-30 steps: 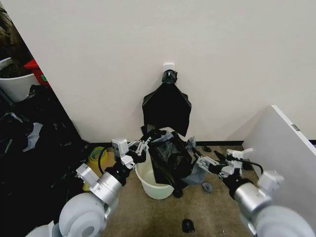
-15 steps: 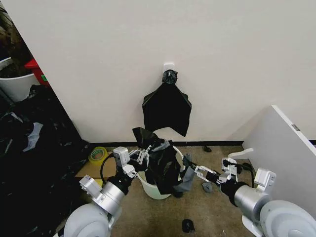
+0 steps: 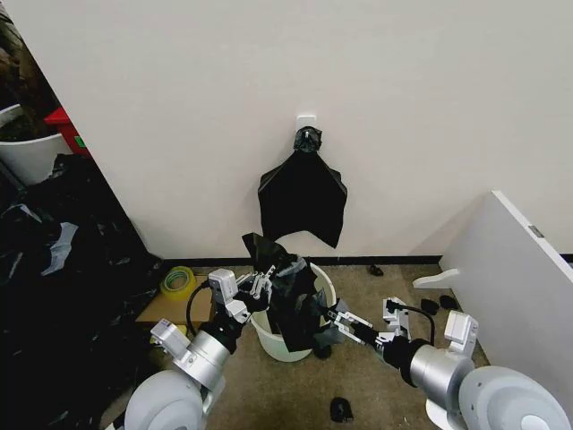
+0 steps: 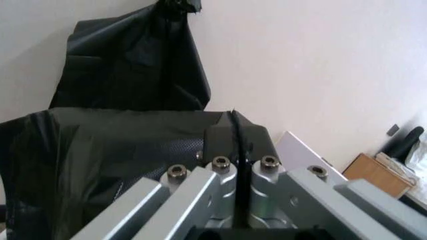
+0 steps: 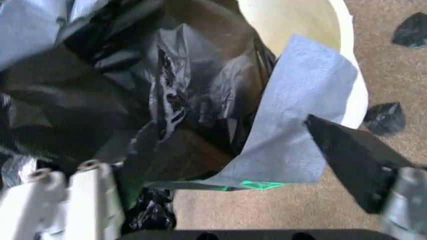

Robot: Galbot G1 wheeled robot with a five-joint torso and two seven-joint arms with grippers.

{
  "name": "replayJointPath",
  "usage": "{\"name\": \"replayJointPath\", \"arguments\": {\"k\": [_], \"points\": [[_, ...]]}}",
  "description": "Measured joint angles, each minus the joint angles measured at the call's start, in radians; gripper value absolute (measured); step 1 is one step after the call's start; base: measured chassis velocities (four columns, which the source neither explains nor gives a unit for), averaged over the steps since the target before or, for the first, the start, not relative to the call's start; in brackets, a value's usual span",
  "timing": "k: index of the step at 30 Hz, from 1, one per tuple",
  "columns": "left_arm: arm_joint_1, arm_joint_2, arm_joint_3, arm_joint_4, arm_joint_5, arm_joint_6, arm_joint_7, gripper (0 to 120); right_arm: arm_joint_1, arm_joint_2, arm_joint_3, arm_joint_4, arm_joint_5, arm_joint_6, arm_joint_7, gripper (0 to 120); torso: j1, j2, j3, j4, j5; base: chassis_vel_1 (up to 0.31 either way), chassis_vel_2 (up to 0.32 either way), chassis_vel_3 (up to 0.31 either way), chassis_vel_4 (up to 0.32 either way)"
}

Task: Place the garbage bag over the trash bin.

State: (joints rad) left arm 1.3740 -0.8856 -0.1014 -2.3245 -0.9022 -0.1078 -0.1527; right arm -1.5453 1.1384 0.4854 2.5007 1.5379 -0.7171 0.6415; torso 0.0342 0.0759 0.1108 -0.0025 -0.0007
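At the frame's centre, the left (image 3: 260,285) gripper, jaws clenched on the bag (image 3: 291,300), holds it above the bin (image 3: 279,340) while the right, still mostly open, is closing; next, I judge, lowering it around the rim.

Head cam sits high, looks fwd and down at a wall corner w/ carpet floor; both arms reach in from the bottom edge toward the trash bin (image 3: 286,345) mid-frame, wide and fairly far. Left wrist cam rides just behind the left gripper (image 4: 235,145), v. close, facing up along the fingers to the wall. Right wrist cam looks steeply down, close, into the bin (image 5: 300,22) and carpet. All three share the garbage bag (image 3: 291,300); head and left wrist cams also share the knotted bag bunch (image 4: 133,60) on the wall.
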Motion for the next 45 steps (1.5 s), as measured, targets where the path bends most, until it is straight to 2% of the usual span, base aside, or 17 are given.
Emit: {"name": "replayJointPath", "arguments": {"k": [1, 5, 7, 11, 12, 15, 16, 19, 21, 22, 29, 37, 42, 45], "points": [[0.0, 0.0, 0.0, 0.0, 0.0, 0.0, 0.0, 0, 0.0, 0.0, 0.0, 0.0, 0.0, 0.0, 0.0, 79, 0.0, 0.0, 0.0, 0.0, 0.0, 0.0, 0.0, 0.0, 0.0], [0.01, -0.002, -0.002, -0.012, 0.0, 0.0, 0.003, 0, -0.007, 0.006, -0.019, -0.004, -0.069, -0.015, -0.02, 58, 0.0, 0.0, 0.0, 0.0, 0.0, 0.0, 0.0, 0.0, 0.0], [0.013, -0.002, -0.005, -0.016, 0.0, 0.0, 0.004, 0, -0.009, 0.004, -0.02, -0.008, -0.076, -0.015, -0.022, 55, 0.0, 0.0, 0.0, 0.0, 0.0, 0.0, 0.0, 0.0, 0.0], [0.029, -0.001, -0.016, -0.03, 0.001, -0.002, 0.008, 0, -0.011, -0.004, -0.027, -0.02, -0.103, -0.016, -0.02, 36, 0.0, 0.0, 0.0, 0.0001, 0.0001, 0.0, 0.0, 0.0, 0.0], [0.029, -0.001, -0.016, -0.03, 0.001, -0.002, 0.008, 0, -0.011, -0.004, -0.027, -0.02, -0.103, -0.016, -0.02, 36, 0.0, 0.0, 0.0, 0.0001, 0.0001, 0.0, 0.0, 0.0, 0.0], [0.038, 0.0, -0.019, -0.039, 0.003, -0.003, 0.01, 0, -0.011, -0.016, -0.03, -0.023, -0.125, -0.016, -0.01, 23, 0.0, 0.0, 0.0, 0.0, 0.0001, 0.0, 0.0, 0.0, 0.0], [0.038, 0.0, -0.019, -0.039, 0.003, -0.003, 0.01, 0, -0.011, -0.016, -0.03, -0.023, -0.125, -0.016, -0.01, 23, 0.0, 0.0, 0.0, 0.0, 0.0001, 0.0, 0.0, 0.0, 0.0], [0.043, -0.002, -0.02, -0.043, 0.004, -0.003, 0.01, 0, -0.01, -0.023, -0.028, -0.022, -0.127, -0.016, -0.006, 7, 0.0, 0.0, 0.0, 0.0, 0.0, 0.0, 0.0, 0.0, 0.0], [0.044, -0.002, -0.02, -0.043, 0.004, -0.003, 0.01, 0, -0.011, -0.023, -0.028, -0.021, -0.127, -0.016, -0.005, 5, 0.0, 0.0, 0.0, 0.0001, 0.0, 0.0, 0.0, 0.0, 0.0], [0.045, -0.002, -0.02, -0.043, 0.005, -0.004, 0.01, 0, -0.013, -0.022, -0.028, -0.02, -0.126, -0.016, -0.005, 0, 0.0, 0.0, 0.0, 0.0001, 0.0001, 0.0, 0.0, 0.0, 0.0], [0.048, -0.008, -0.018, -0.04, 0.012, -0.006, 0.01, 0, -0.015, -0.014, -0.024, -0.012, -0.125, 0.002, -0.05, 0, 0.0, 0.0, 0.0, 0.0, 0.0001, 0.0, 0.0, 0.0, 0.0], [0.038, -0.056, -0.004, -0.012, 0.021, -0.007, 0.007, 0, 0.013, -0.029, -0.003, -0.001, -0.189, 0.142, -0.208, 0, 0.0, 0.0, 0.0, 0.0001, 0.0001, 0.0, 0.0, 0.0, 0.0], [0.04, -0.065, -0.006, -0.008, 0.022, -0.009, 0.006, 0, 0.004, -0.036, 0.016, -0.001, -0.139, 0.101, -0.143, 2, 0.0, 0.0, 0.0, 0.0002, 0.0002, 0.0, 0.0, 0.0, 0.0], [0.042, -0.065, -0.009, -0.004, 0.022, -0.011, 0.007, 0, -0.047, -0.031, 0.043, -0.001, -0.093, 0.041, -0.063, 16, 0.0, 0.0, 0.0, -0.0001, 0.0001, 0.0, 0.0, 0.0, 0.0]]}}
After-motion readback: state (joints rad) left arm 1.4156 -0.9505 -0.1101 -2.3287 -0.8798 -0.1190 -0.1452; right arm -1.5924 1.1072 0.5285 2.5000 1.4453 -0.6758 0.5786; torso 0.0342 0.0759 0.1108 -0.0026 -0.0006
